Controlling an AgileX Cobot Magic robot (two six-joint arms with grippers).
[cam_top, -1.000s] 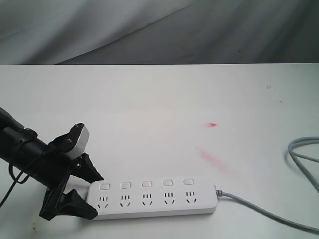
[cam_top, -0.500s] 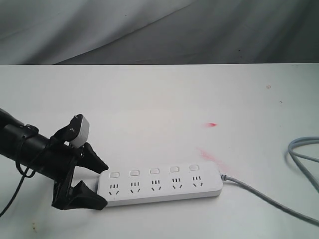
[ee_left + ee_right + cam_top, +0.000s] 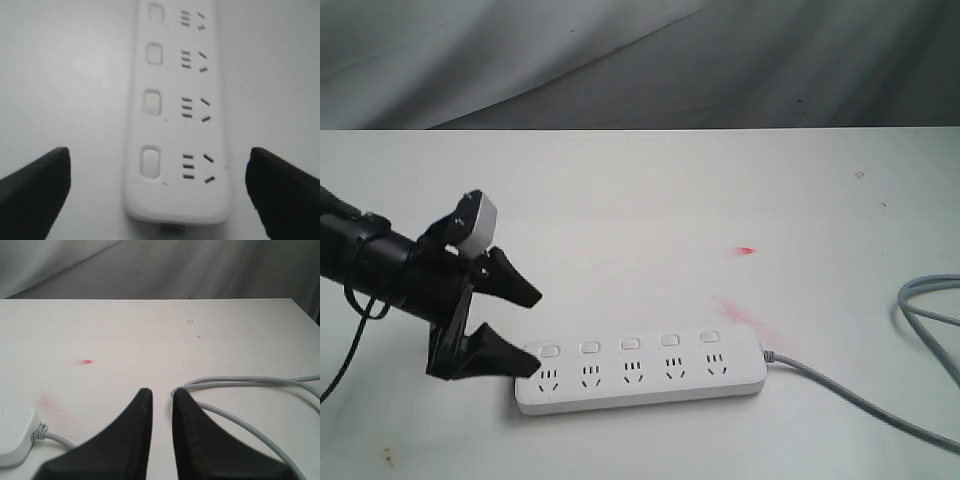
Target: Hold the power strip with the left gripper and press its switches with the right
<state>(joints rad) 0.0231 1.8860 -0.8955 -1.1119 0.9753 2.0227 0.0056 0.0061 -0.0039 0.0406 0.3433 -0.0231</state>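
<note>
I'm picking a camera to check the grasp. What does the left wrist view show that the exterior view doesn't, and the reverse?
Only the left wrist view: bare table on both sides between the fingers and the end of the power strip. Only the exterior view: the fifth socket, the grey cable, red marks on the table. Both: the open left gripper at the strip's end, and switches.

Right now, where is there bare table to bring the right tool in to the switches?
Widest bare table lies behind the power strip, between it and the far edge, marked only by red smears. Crowded: the strip's left end, straddled by the open left tool, and the right side, where the grey cable loops.
</note>
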